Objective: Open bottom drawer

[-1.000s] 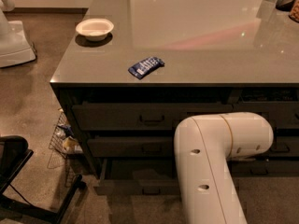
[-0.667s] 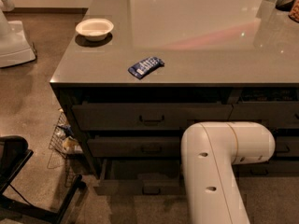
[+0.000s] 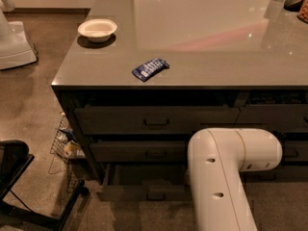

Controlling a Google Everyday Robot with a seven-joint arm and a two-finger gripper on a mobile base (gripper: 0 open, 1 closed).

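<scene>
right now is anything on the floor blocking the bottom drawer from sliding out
Nothing visible. The bottom drawer sits partly out, with only floor before its front. The wire basket stands left of its path. The gripper is out of view; the white arm hides the drawer's right end.

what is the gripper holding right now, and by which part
Cannot be told: the gripper is hidden behind the white arm at the lower right. The bottom drawer stands partly out, and nothing grips its centre pull.

Glossy countertop (image 3: 202, 47), matt bottom drawer (image 3: 137, 192); end effector hidden behind smooth plastic arm (image 3: 221, 177).
</scene>
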